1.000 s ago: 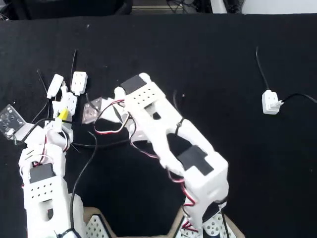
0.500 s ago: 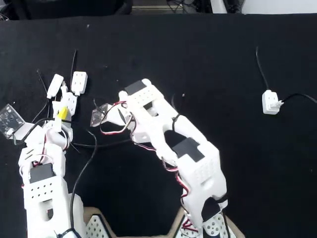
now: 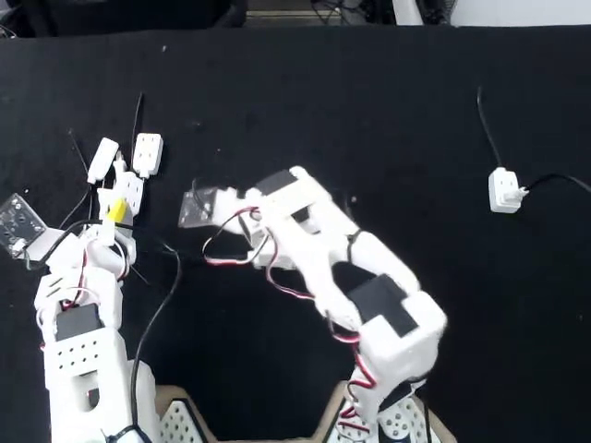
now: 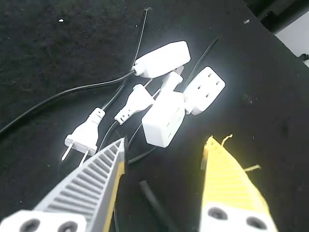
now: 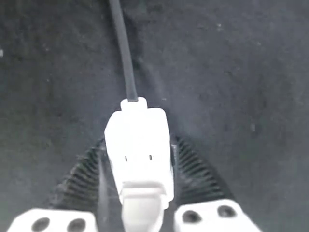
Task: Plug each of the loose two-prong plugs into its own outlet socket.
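Grip is settled on the right side: the right gripper (image 5: 139, 166) is clenched on a white plug (image 5: 139, 140), its ribbed fingers (image 5: 79, 181) pressing the two flat sides so the body cannot twist; the black cord (image 5: 123, 53) trails away from the wrist, which presumably leaves the prong end free for insertion, though the prongs themselves are hidden; in the high view this arm holds the plug over the black table (image 3: 369, 92), near its middle; the left gripper (image 4: 165, 145) is released, jaws spread wide and holding nothing, poised above the white outlet block (image 4: 164, 121), seemingly placed to pin it down while a plug goes in; a loose two-prong plug (image 4: 83, 137) lies flat just beside the block, not yet plugged in; a second socket (image 4: 205, 89) lies just beside the block too; well apart, toward the right arm's side of the table, another outlet (image 3: 503, 189) rests on its own cord.
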